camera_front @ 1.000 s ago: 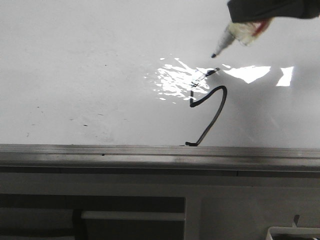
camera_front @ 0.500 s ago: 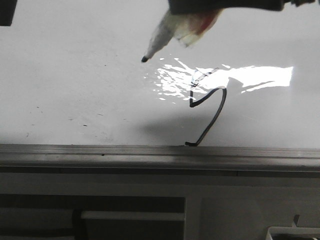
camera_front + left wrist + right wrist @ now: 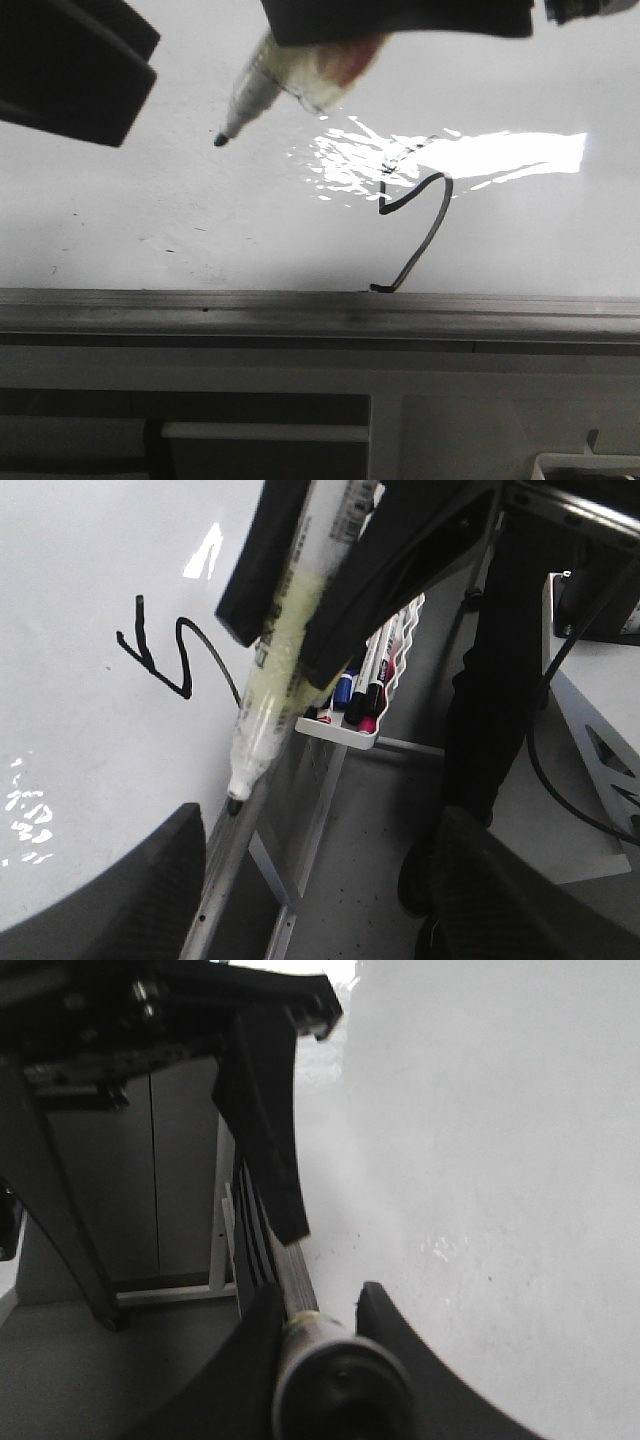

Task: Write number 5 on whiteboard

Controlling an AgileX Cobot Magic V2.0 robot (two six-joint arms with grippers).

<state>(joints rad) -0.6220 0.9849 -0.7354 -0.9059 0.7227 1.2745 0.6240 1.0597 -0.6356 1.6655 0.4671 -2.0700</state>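
Note:
The whiteboard (image 3: 150, 190) carries a rough black number 5 (image 3: 418, 215) just above its grey edge rail (image 3: 300, 305). My right gripper (image 3: 325, 35) hangs at the top of the front view, shut on a clear-bodied marker (image 3: 262, 88) whose black tip (image 3: 220, 140) is off the board, left of the number 5. In the right wrist view the right gripper (image 3: 322, 1310) clamps the marker's end (image 3: 340, 1385). My left gripper (image 3: 75, 70) is at the upper left, open and empty (image 3: 320, 880). The left wrist view shows the marker (image 3: 268, 690), the number 5 (image 3: 165, 660) and the whiteboard (image 3: 70, 750).
A white tray of coloured markers (image 3: 350, 705) hangs beyond the board's edge. Grey cabinet panels (image 3: 480, 420) lie below the rail, with a white tray corner (image 3: 590, 465) at the bottom right. A dark upright shape (image 3: 490, 710) and cables stand off the board.
The right gripper has carried the marker leftward, away from the number 5, tip off the board. The left gripper has come into the front view at the upper left.

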